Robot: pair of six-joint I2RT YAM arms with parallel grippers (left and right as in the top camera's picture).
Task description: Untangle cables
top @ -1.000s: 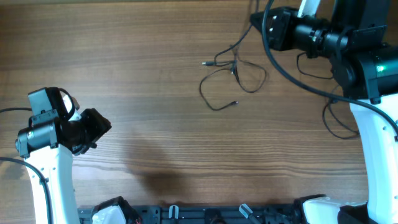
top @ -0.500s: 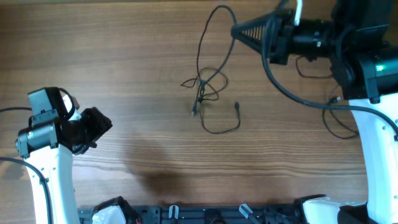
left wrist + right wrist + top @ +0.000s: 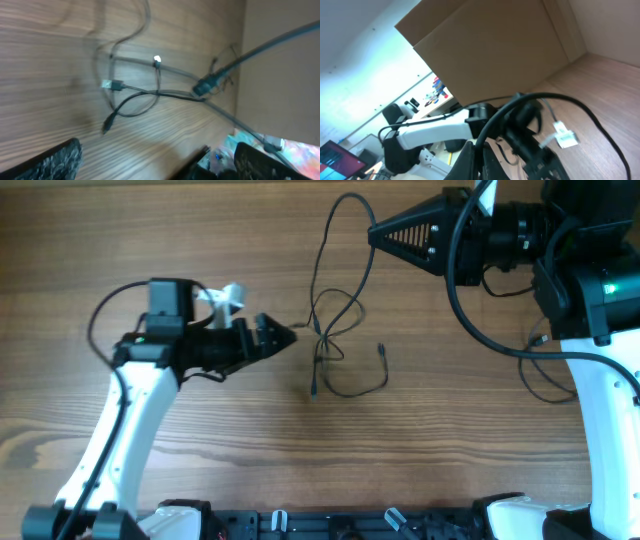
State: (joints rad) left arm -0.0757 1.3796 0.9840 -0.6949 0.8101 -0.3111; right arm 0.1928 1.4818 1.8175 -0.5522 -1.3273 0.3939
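Note:
The cables [image 3: 330, 330] are thin black cords in a loose tangle at the table's middle, with plug ends lying at the front [image 3: 313, 390] and to the right [image 3: 381, 350]. My right gripper [image 3: 375, 232] is shut on one cord, which arcs up from the fingertips and drops into the tangle. In the right wrist view the shut fingers [image 3: 480, 161] pinch that cord [image 3: 570, 100]. My left gripper [image 3: 288, 336] is open, low, just left of the tangle, not touching it. The left wrist view shows the crossed cords [image 3: 145, 95] ahead of the spread fingers [image 3: 160, 167].
A thicker black arm wire loops beside the right gripper. A dark rack [image 3: 330, 525] runs along the table's front edge. A brown cardboard wall [image 3: 495, 45] stands behind the table.
My left arm has swung from the far left to the middle, its gripper now beside the tangle. The right gripper has dragged the cables left and lifted one cord.

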